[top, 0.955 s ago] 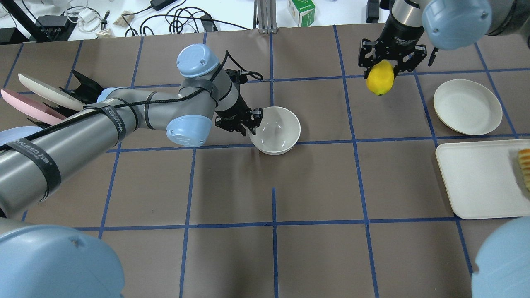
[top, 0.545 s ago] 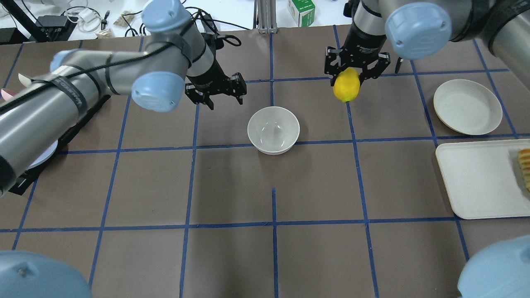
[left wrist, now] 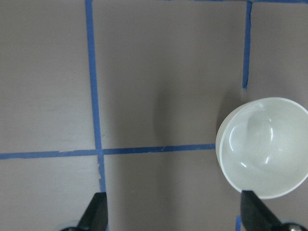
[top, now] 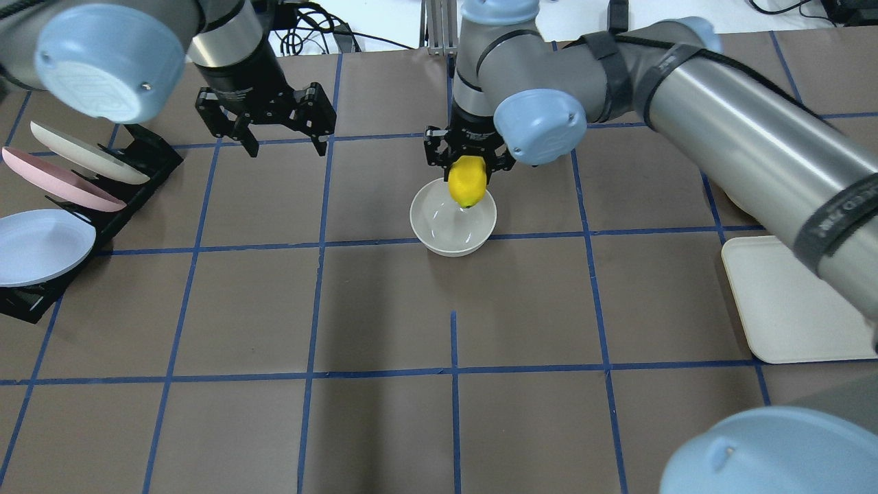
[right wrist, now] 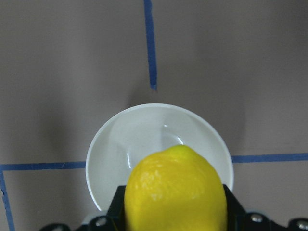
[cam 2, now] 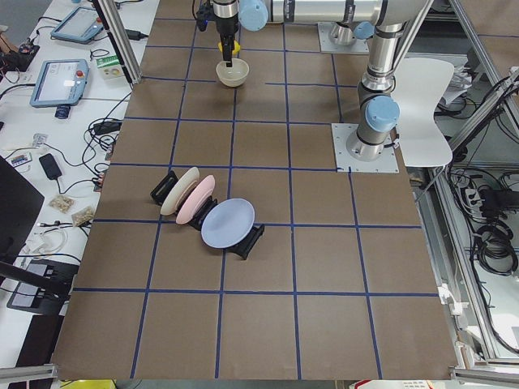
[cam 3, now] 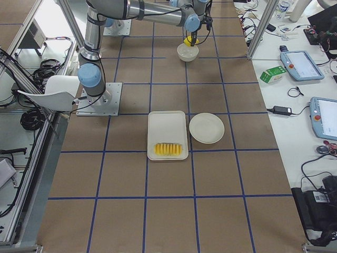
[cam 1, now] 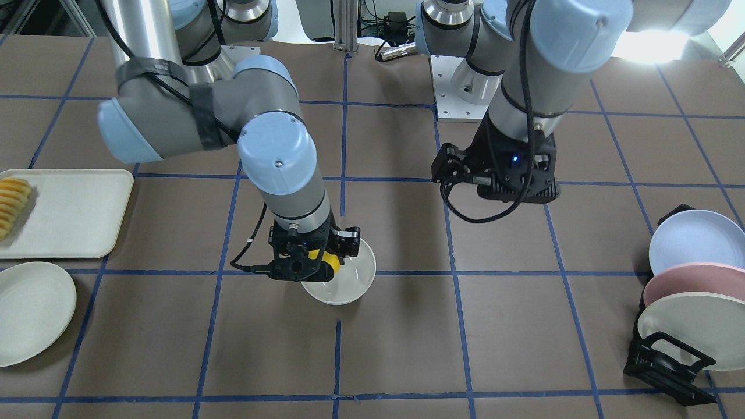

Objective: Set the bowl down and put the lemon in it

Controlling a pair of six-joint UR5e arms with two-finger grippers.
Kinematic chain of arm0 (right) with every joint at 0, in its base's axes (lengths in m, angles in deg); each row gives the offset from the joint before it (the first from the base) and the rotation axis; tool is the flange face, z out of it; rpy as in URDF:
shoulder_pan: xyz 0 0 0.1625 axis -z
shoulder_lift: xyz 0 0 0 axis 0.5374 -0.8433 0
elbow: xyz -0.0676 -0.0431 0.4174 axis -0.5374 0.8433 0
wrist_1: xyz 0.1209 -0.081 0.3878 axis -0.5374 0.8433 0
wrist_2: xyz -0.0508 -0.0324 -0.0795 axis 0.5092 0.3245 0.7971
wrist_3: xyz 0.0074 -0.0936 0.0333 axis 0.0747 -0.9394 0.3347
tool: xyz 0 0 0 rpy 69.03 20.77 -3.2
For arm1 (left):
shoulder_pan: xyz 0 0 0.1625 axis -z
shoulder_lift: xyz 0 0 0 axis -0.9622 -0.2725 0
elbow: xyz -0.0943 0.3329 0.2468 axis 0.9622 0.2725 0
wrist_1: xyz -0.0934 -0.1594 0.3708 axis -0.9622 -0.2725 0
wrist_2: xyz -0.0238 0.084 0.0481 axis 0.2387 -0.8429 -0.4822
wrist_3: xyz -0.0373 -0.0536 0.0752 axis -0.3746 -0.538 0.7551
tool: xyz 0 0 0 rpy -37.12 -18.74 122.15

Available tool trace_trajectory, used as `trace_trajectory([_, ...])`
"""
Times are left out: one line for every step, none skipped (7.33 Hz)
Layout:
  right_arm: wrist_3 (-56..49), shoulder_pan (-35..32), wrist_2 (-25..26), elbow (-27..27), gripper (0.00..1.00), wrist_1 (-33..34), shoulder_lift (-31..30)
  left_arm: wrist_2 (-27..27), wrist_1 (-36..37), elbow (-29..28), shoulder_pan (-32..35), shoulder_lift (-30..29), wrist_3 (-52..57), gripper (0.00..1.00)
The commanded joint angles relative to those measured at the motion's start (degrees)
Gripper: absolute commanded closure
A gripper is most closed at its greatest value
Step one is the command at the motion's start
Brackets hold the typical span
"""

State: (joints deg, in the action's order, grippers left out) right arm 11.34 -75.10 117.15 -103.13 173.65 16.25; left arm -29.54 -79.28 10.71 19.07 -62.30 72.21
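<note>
The off-white bowl (top: 444, 226) stands upright on the brown table near the middle; it also shows in the front view (cam 1: 348, 283) and in both wrist views (left wrist: 264, 149) (right wrist: 144, 139). My right gripper (top: 468, 167) is shut on the yellow lemon (top: 467, 182) and holds it tip down just above the bowl's far rim. The lemon fills the bottom of the right wrist view (right wrist: 175, 192). My left gripper (top: 286, 146) is open and empty, raised above the table to the far left of the bowl.
A black rack (top: 147, 147) with white, pink and blue plates stands at the left edge. A cream tray (cam 1: 64, 215) with yellow slices (cam 1: 11, 203) and a flat cream plate (cam 1: 29, 311) lie on the robot's right side.
My left gripper let go of the bowl's rim and drew back up and to the left. My right gripper carried the lemon leftwards to above the bowl. The bowl stayed put.
</note>
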Motion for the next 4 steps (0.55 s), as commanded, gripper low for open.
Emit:
trace_trajectory([1.6, -1.8, 0.2, -0.1, 1.00, 3.7, 3.8, -0.9, -3.4, 1.2, -2.5, 5.2, 4.7, 0.04])
trace_trajectory([1.6, -1.8, 0.2, -0.4, 1.00, 3.7, 4.0, 0.2, -3.6, 0.5, -5.5, 5.7, 4.1, 0.04])
trace_trajectory([0.8, -1.7, 0.6, -0.8, 1.00, 4.3, 4.9, 1.0, -3.6, 0.7, -6.5, 5.6, 4.0, 0.04])
trace_trajectory([1.2, -1.7, 1.0, -0.9, 1.00, 4.3, 5.7, 1.2, -3.6, 1.1, -6.1, 5.3, 4.0, 0.03])
